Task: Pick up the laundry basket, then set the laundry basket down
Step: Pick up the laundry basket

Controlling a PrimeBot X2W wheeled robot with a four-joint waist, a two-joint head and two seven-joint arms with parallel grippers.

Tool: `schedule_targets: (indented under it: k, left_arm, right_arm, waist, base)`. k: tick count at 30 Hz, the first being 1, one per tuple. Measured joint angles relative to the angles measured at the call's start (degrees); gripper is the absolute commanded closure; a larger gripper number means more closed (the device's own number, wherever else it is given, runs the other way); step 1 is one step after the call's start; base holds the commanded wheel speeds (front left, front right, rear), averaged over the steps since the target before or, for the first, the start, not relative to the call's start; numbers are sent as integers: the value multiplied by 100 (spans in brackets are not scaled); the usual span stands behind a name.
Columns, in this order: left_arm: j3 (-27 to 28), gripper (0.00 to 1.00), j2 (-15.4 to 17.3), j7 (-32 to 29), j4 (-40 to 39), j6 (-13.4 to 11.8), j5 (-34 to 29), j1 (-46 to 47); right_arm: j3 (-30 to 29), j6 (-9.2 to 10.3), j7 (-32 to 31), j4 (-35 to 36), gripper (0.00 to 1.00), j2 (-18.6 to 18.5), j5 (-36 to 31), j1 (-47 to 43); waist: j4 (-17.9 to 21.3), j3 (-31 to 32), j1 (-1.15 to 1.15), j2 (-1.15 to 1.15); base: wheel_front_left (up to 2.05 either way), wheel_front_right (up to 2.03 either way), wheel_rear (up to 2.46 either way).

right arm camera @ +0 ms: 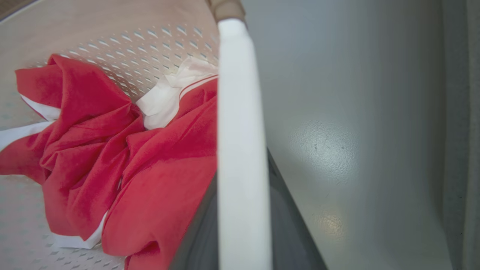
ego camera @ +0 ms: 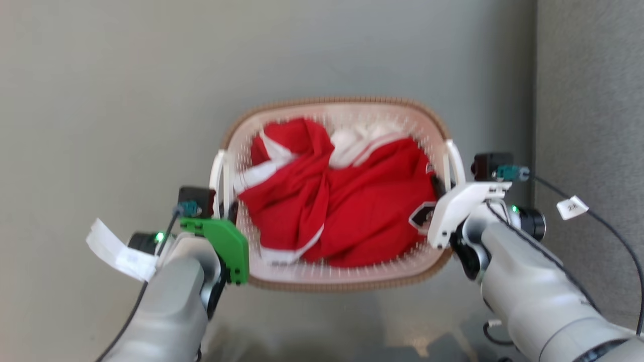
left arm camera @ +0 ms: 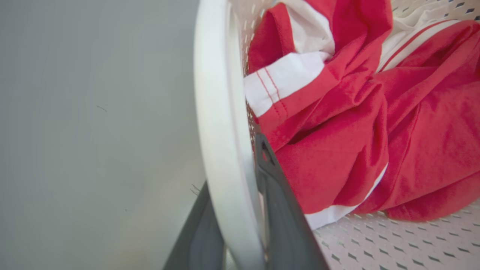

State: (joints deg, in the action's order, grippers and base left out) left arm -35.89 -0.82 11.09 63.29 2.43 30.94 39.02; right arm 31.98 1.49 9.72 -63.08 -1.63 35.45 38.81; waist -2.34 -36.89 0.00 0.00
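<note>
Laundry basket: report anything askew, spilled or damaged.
Nothing stands out. The laundry basket looks level and unbroken. The red-and-white clothing lies crumpled but inside its rim. The left gripper and right gripper each close around a white side handle.

The laundry basket [ego camera: 352, 275] sits centred before the robot, with the floor [ego camera: 126, 100] beneath and around it. The clothing [ego camera: 347, 211] lies heaped inside, across the middle and against both side walls. The left gripper [ego camera: 225, 207] is at the basket's left side, its fingers [left arm camera: 285, 225] astride the left handle [left arm camera: 219, 112], one inside the basket and one outside. The right gripper [ego camera: 444, 193] is at the opposite side, its fingers [right arm camera: 287, 225] either side of the right handle [right arm camera: 240, 131]. A strip of another surface [ego camera: 588, 100] borders the floor to the right, beyond the right gripper.
</note>
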Motion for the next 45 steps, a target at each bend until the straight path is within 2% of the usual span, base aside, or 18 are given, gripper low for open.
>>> schedule_targets:
  k: [27,45]
  left_arm:
    - [-443,100,-27,-805,307,134,679,-1416]
    - [-700,100,-18,-961,335,98,771,-2167]
  right_arm:
    - [831,-64,-981,-56,100,57,998,-1512]
    - [1308,21,-1129,23,100,41,1389,-2292]
  waist:
    - [96,2271,0,0]
    - [216,3599,0,0]
  base:
    - [0,0,0]
    - [0,0,0]
